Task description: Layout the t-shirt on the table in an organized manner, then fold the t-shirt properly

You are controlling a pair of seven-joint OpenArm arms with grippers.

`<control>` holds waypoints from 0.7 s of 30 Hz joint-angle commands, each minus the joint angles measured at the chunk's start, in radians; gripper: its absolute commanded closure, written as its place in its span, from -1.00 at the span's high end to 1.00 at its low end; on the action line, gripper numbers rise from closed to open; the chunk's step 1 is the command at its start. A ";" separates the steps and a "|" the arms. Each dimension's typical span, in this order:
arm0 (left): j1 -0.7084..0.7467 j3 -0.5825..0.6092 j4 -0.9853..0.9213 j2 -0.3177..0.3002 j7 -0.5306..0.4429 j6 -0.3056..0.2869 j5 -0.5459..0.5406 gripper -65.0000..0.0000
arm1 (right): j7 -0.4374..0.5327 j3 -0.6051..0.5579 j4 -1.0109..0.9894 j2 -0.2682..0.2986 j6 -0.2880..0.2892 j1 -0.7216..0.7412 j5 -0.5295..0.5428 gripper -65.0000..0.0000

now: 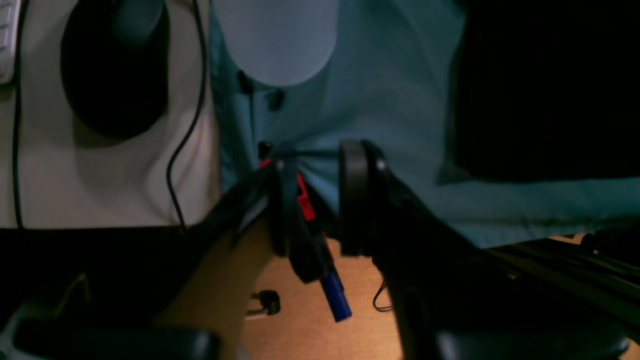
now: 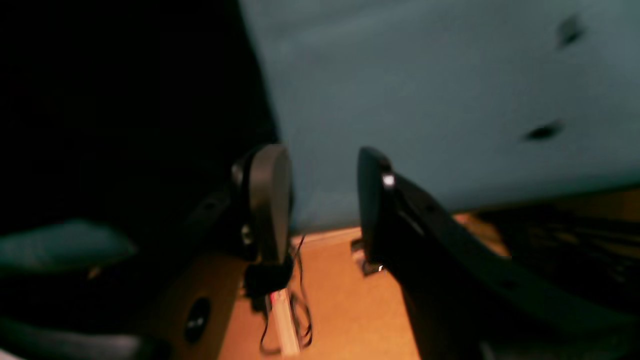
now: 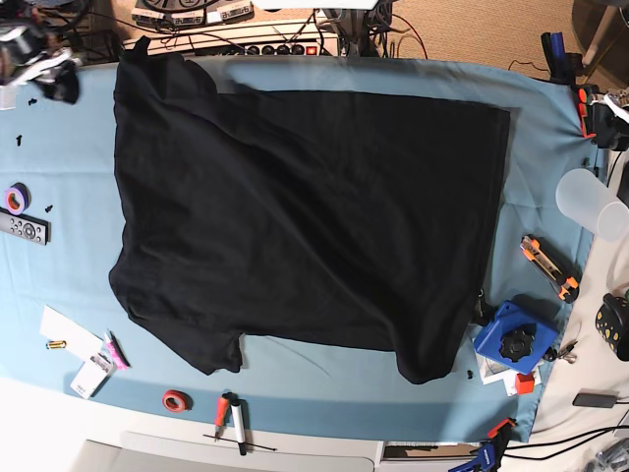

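The black t-shirt lies spread flat, plain side up, on the light blue table; its sleeves point to the left edge. My right gripper hovers at the far left corner, off the shirt. In the right wrist view it is open and empty, with the shirt dark at the left and the table beyond. My left gripper is at the far right corner. In the left wrist view it is open and empty over the table edge, the shirt up right.
A red and blue clamp grips the cloth edge just beyond my left fingers. A clear cup, utility knife and blue box sit along the right. A remote, tape rolls and a screwdriver lie left and front.
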 commanded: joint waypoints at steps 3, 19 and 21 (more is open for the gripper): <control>0.001 -0.010 0.015 -0.022 -0.016 -0.003 -0.018 -0.58 | 0.021 -0.043 0.013 0.008 0.010 -0.005 -0.014 -0.29; 0.000 -0.010 0.015 -0.021 -0.019 -0.003 -0.019 -0.58 | 0.103 -0.277 0.013 0.008 0.005 -0.005 -0.276 -0.29; 0.000 -0.010 0.015 -0.021 -0.019 -0.003 -0.029 -0.58 | 0.130 -0.278 0.013 0.008 -0.016 -0.002 -0.344 -0.29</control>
